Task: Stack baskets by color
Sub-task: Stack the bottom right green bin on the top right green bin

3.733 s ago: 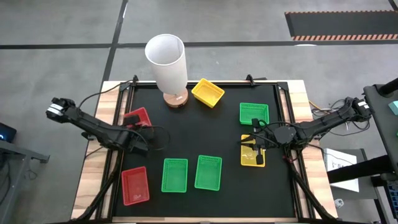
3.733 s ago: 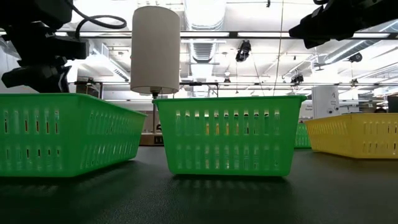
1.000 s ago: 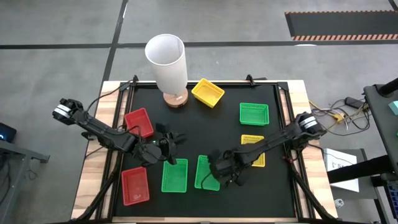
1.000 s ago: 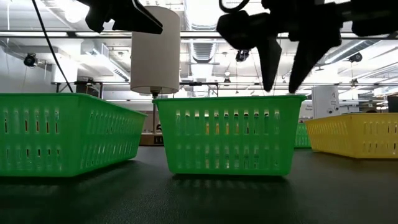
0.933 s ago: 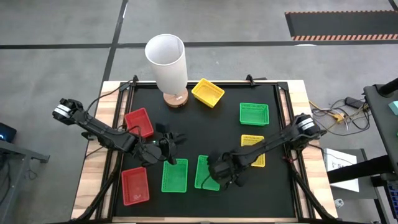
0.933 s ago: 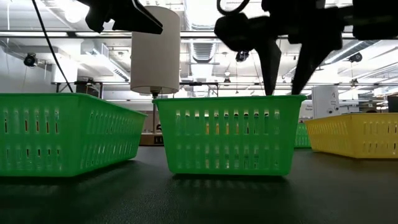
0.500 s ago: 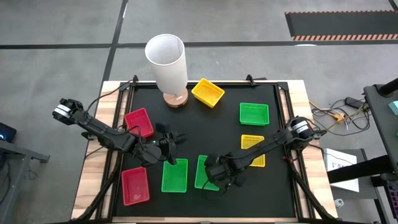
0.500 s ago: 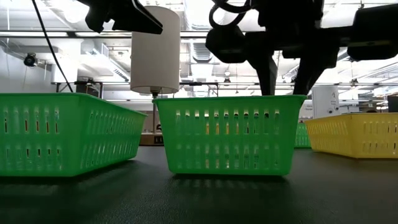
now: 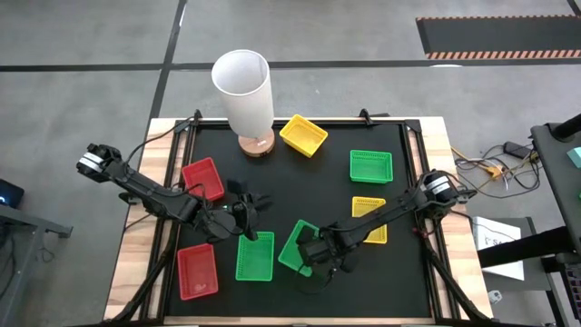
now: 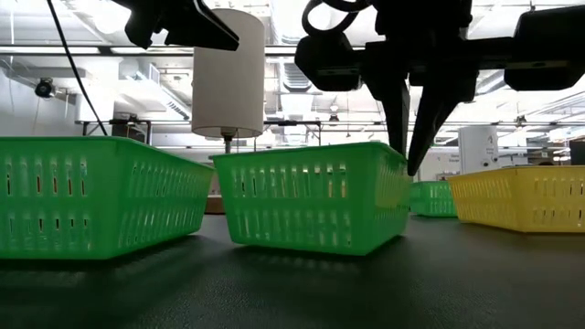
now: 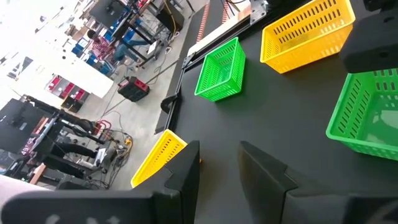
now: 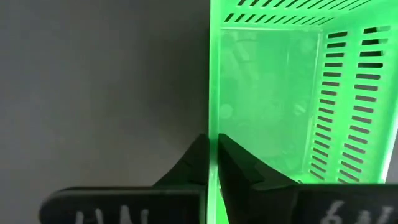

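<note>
Right gripper, low and just right of centre in the high view, is pinched tight on one wall of a green basket; the right wrist view shows the two fingers closed with that thin wall between them. The basket sits turned at an angle to its neighbour, and in the low view it is level. A second green basket lies flat just to its left in the high view, and a third sits well apart at the right.

Left gripper hovers above the upper edge of that second green basket, fingers partly apart and holding nothing.

By my reading, the step in hand is lifting this green basket to nest it in a green partner. The next move calls for raising it clear, squaring it with the neighbour, and lowering it inside without the thin wall slipping from the grip.
</note>
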{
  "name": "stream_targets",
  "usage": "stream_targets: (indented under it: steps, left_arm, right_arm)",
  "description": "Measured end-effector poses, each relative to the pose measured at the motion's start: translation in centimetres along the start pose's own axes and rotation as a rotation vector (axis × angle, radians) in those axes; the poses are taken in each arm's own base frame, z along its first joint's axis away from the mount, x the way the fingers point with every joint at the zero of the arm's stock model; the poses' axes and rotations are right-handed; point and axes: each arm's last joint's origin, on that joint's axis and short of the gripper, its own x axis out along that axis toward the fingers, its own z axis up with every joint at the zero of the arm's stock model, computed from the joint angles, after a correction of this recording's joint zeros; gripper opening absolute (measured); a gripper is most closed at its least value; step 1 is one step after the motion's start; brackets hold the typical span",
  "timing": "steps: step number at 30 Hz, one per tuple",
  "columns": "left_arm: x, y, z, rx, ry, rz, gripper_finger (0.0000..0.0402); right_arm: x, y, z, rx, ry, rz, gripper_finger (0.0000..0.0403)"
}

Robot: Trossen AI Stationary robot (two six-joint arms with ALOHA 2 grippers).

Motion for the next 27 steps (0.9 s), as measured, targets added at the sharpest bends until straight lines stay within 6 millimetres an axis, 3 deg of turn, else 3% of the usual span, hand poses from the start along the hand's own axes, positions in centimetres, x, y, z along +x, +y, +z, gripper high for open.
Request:
stream_targets:
  steps: [6,14,27]
  left_arm:
    - [0.0,0.0,0.0,-0.005,0.0,-0.001,0.0093]
    - [-0.1,0.1,0.4,-0.038,-0.027,0.002,0.0093]
    - [-0.1,0.2,0.5,-0.047,-0.034,0.006,0.0093]
  right_arm:
    - [-0.7,-0.1,0.1,0.054,0.0,-0.001,0.001]
    - [-4.2,-0.1,-0.7,0.176,0.057,-0.081,0.0009]
    - [-11.4,-1.3,-6.9,0.573,0.078,-0.226,0.0008]
